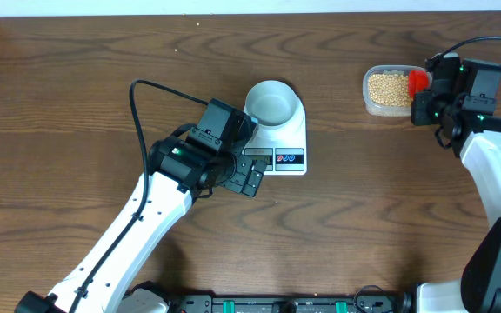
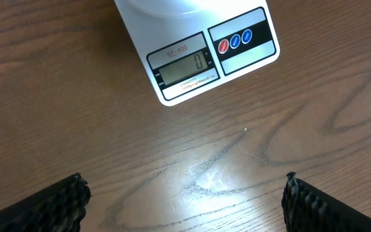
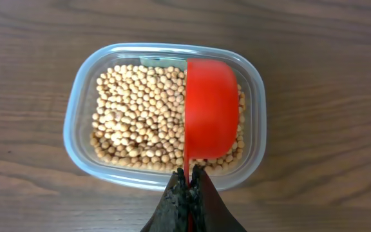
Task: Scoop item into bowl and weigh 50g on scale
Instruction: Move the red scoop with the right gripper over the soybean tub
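Observation:
The pale blue-grey bowl (image 1: 273, 102) stands on the white scale (image 1: 290, 139), whose display and red and blue buttons show in the left wrist view (image 2: 201, 55); the display reads 0. My left gripper (image 1: 249, 178) is open and empty over bare wood just in front of the scale (image 2: 184, 193). Tan beans (image 3: 140, 116) fill a clear plastic tub (image 3: 76, 109) at the far right (image 1: 388, 89). My right gripper (image 3: 189, 187) is shut on the handle of a red scoop (image 3: 211, 106), which is turned on its side over the beans.
The wooden table's far edge runs along the top of the overhead view. A black cable (image 1: 146, 87) loops left of the scale. The right arm (image 1: 494, 174) stands along the right edge.

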Controlling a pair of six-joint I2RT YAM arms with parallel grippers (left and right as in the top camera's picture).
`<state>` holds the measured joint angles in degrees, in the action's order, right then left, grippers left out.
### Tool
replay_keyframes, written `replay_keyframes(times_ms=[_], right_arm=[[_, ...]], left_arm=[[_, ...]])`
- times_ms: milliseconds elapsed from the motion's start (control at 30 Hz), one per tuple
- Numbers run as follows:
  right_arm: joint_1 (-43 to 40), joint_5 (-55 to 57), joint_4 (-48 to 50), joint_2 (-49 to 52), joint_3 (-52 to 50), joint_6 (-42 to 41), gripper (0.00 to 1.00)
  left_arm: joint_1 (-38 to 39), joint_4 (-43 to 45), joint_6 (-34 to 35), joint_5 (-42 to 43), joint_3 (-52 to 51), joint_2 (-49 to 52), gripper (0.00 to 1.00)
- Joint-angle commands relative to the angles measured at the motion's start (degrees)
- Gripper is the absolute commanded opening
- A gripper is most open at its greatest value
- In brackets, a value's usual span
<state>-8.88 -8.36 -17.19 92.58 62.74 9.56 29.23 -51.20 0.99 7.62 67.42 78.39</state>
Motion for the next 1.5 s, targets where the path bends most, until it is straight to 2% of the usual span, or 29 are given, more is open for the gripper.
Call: replay_keyframes(times_ms=[0,233,433,667,1467], right_arm=[[-0.6,2.9,0.7,1.0,1.0,0.8,0.01],[-0.5,2.8,1.2,3.9,1.0,0.8,0.01],[-0.6,1.1,0.9,5.5,1.0,-2.9,0.01],[-0.6,-7.1,-0.7,5.7,1.0,-6.7,0.01],[-0.6,-17.5,2.5,13.6,1.0,-28.9,0.01]], left_arm=[[-0.3,-0.2,-1.2,0.3,-0.1,0.0,0.98],[-0.3,-0.2,-1.2,0.3,-0.1,0.0,0.98],[-0.3,-0.2,-1.2,0.3,-0.1,0.0,0.98],[-0.3,-0.2,-1.2,0.3,-0.1,0.0,0.98],[-0.3,-0.2,-1.2,0.3,-0.1,0.0,0.98]])
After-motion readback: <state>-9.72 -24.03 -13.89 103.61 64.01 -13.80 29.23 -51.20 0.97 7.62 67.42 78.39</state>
